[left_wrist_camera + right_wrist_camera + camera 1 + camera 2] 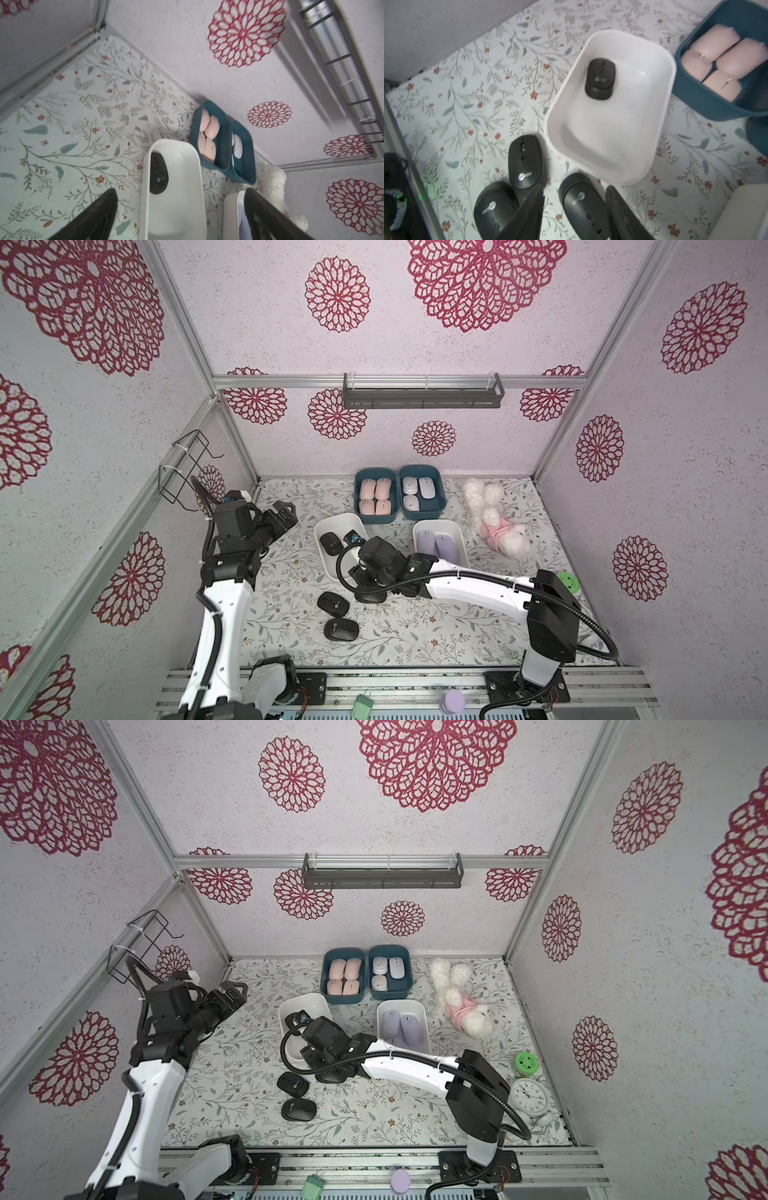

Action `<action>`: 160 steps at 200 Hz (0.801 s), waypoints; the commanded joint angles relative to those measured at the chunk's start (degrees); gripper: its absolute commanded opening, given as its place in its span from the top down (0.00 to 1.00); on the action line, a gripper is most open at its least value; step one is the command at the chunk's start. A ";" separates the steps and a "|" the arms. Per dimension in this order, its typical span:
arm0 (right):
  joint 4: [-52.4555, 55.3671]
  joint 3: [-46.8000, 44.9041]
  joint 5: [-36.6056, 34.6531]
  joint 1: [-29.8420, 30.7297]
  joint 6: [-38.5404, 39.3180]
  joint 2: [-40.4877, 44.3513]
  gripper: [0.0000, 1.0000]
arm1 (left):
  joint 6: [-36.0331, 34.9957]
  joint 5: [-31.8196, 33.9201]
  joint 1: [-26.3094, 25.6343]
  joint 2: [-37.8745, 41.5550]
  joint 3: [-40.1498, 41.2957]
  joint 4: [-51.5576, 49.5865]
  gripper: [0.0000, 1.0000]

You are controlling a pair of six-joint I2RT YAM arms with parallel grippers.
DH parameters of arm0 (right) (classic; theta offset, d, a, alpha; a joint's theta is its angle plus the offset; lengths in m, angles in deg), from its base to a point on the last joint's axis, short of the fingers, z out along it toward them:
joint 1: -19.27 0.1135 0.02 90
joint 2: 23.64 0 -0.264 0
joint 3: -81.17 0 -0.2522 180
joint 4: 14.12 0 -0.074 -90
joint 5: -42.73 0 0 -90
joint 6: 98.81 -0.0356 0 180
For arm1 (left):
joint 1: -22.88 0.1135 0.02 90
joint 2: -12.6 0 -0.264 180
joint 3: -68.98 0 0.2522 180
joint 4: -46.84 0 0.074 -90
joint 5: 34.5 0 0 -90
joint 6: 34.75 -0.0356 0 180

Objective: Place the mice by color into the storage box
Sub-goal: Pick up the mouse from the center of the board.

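Three black mice lie on the floral mat: two to the left [332, 602] [340, 629] and one [583, 209] below my right gripper [574, 188]. That gripper is open, well above the mat. A fourth black mouse [331, 543] sits in a white box [328, 566]. Several pink mice [375, 499] fill a teal box [376, 519]. Pale mice [419, 491] lie in the teal box beside it, and lilac mice [436, 543] in another white box. My left gripper [286, 512] hangs open and empty at the far left.
A white plush toy [496, 518] lies at the back right. A green round thing [525, 1064] and a white clock [528, 1095] stand by the right wall. A grey shelf [422, 391] hangs on the back wall, a wire holder [187, 468] on the left frame.
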 commanded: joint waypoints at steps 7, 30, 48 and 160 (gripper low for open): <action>2.84 -2.07 -0.56 2.94 -0.14 -0.74 0.46 | 4.32 4.80 0.00 4.93 4.81 9.37 0.03; 3.91 -0.52 1.59 5.63 -0.77 -3.49 0.36 | 4.80 3.20 -0.11 6.58 7.24 13.45 0.03; 5.82 2.17 4.43 6.47 -0.25 -6.85 0.31 | 4.16 2.10 -0.46 5.72 6.81 13.17 0.03; 5.25 13.92 8.92 4.39 1.29 -21.89 0.19 | 2.81 -0.20 -0.71 2.17 5.26 11.15 0.03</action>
